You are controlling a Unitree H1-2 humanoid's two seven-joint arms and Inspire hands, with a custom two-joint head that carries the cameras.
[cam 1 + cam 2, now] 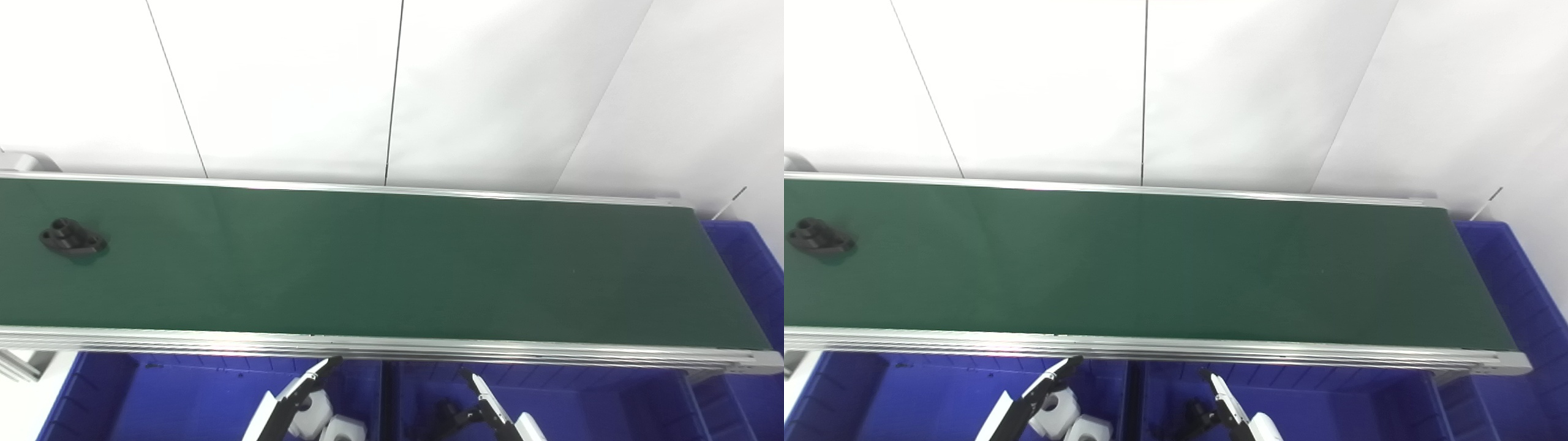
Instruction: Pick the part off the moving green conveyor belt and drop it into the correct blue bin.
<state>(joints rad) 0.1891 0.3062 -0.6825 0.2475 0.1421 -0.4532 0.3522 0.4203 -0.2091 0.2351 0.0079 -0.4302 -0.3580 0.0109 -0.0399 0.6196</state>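
One black part (pixel 72 237) rides the green conveyor belt (pixel 392 263); both hands' (pixel 294 401) fingers spread, empty.

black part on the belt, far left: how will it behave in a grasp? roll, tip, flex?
The part looks like a squat moulded block lying flat on the belt, so it probably won't roll or tip. It looks rigid, likely no flex. Its lobed outline and top holes suggest an uneven grip; it might twist between fingers.

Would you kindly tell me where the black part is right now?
The black part lies on the green conveyor belt near its far left end in both eye views, far from both hands.
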